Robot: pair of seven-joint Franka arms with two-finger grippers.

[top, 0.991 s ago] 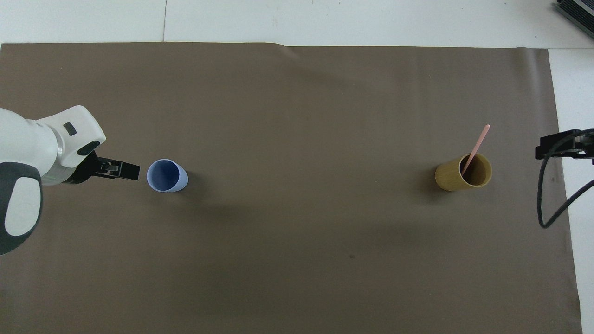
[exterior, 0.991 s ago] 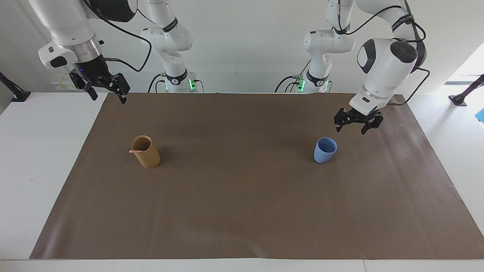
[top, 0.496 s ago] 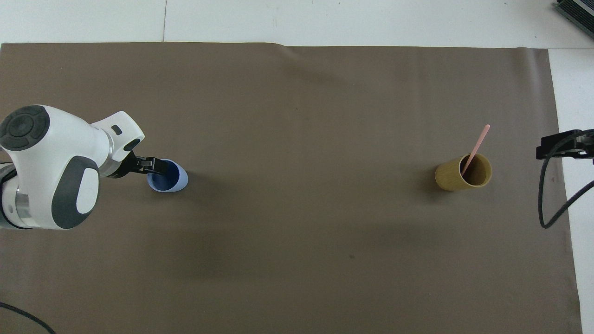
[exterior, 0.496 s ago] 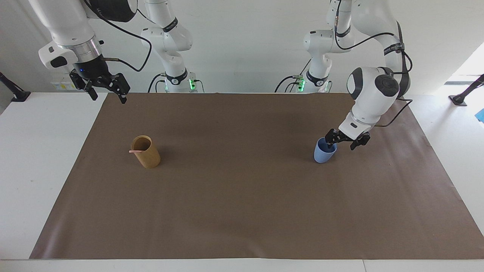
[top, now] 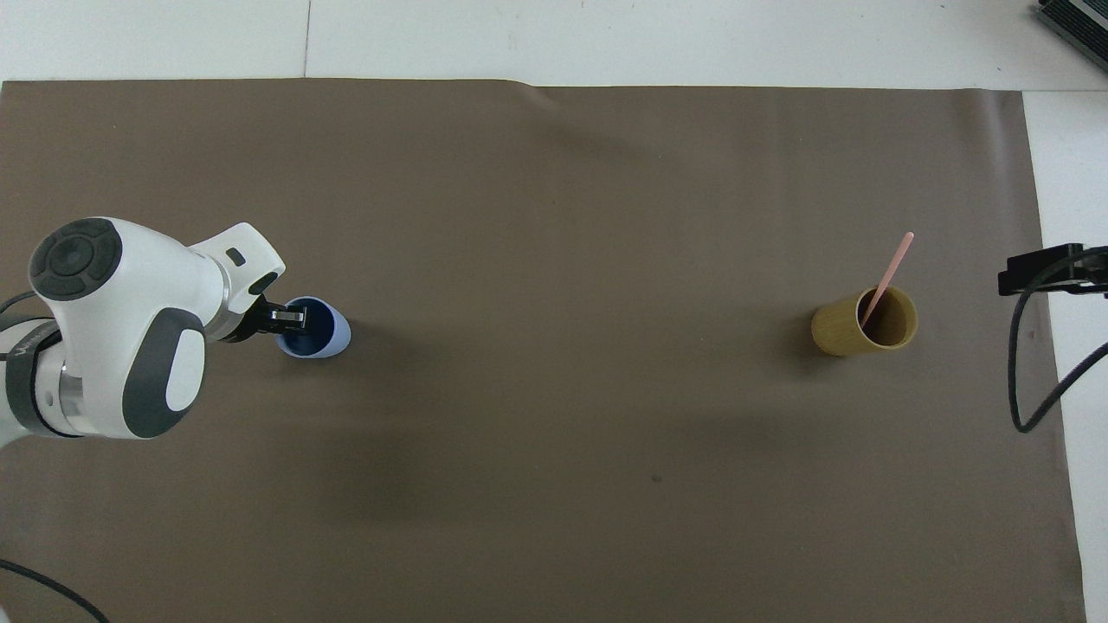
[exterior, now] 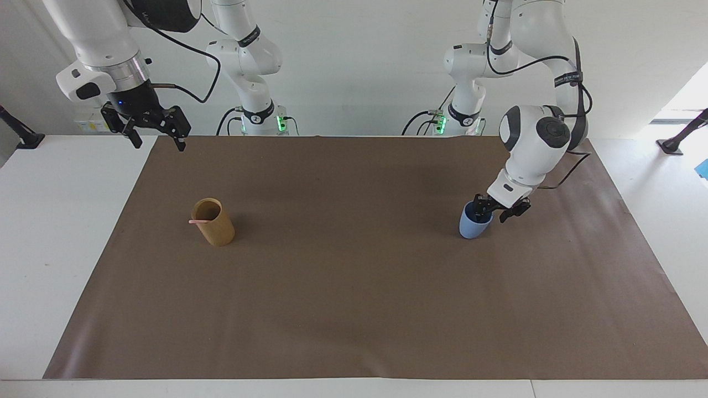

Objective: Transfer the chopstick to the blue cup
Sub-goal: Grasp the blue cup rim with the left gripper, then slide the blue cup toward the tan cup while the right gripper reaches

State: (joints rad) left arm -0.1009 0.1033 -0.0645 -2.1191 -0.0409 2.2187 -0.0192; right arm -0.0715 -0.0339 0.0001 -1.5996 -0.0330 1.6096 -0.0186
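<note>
The blue cup (exterior: 472,226) stands upright on the brown mat toward the left arm's end of the table; it also shows in the overhead view (top: 336,334). My left gripper (exterior: 494,214) is down at its rim, open, with one finger inside the cup and the other outside (top: 290,318). One pale pink chopstick (exterior: 197,221) leans in the tan cup (exterior: 215,226) toward the right arm's end, its top sticking out over the rim (top: 890,270). My right gripper (exterior: 159,142) waits open and empty, raised over the mat's side edge, about level with the tan cup.
The brown mat (exterior: 354,309) covers most of the white table. The tan cup (top: 844,330) and the blue cup stand far apart on it. A black cable (top: 1021,381) hangs from the right arm at the table's end.
My left gripper has come down from above and beside the blue cup onto its rim, one finger now inside the cup. The right arm, the cups and the chopstick have not moved.
</note>
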